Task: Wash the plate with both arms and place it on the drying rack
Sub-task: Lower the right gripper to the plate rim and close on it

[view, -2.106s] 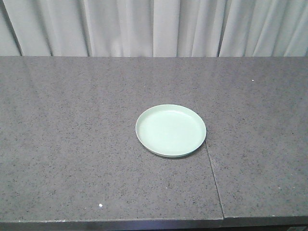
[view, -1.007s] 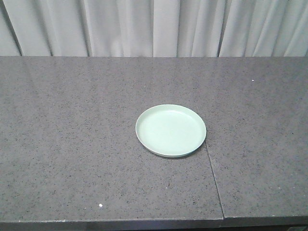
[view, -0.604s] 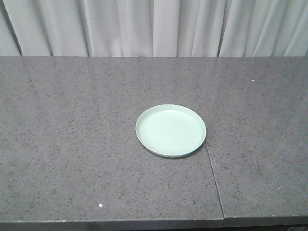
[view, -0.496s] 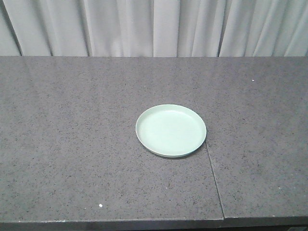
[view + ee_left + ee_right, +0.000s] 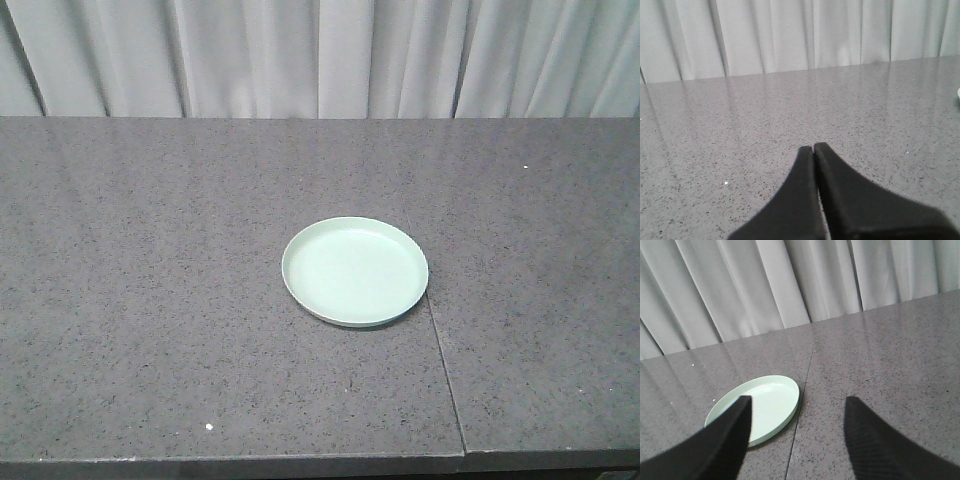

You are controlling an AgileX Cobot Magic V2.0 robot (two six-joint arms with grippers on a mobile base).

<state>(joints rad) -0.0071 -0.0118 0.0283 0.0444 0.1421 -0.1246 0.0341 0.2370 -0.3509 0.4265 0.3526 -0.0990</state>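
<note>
The pale mint-green plate (image 5: 355, 271) lies flat on the dark speckled countertop (image 5: 150, 250), beside a seam in the stone. In the right wrist view the plate (image 5: 767, 402) sits ahead and to the left of my right gripper (image 5: 797, 402), which is open with nothing between its fingers; its left finger overlaps the plate's near edge in the picture. My left gripper (image 5: 813, 148) is shut on nothing above bare countertop, and a sliver of the plate (image 5: 958, 93) shows at that view's right edge. Neither arm appears in the front view. The drying rack is out of view.
A seam (image 5: 440, 350) runs through the countertop just right of the plate toward the front edge. Grey-white curtains (image 5: 320, 55) hang behind the counter's far edge. A small white speck (image 5: 208, 427) lies near the front edge.
</note>
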